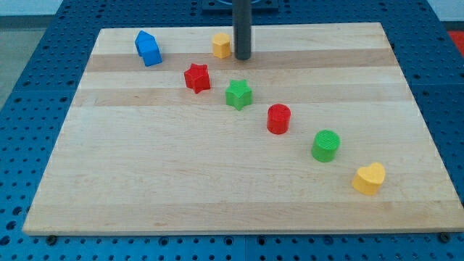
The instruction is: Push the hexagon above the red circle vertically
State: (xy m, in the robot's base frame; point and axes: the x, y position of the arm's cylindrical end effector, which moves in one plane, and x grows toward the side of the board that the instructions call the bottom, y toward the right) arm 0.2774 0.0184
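Wooden desk point(217, 181) on blue pegboard point(43, 65); tip point(242, 57) just right of yellow hexagon point(222, 45), in full view; no fingers visible, state untellable.

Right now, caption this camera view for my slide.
My tip beside the yellow hexagon, up-left of the red circle, on the wooden board.

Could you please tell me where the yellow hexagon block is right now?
The yellow hexagon block sits near the wooden board's top edge, just left of my tip, up-right of the red star block.
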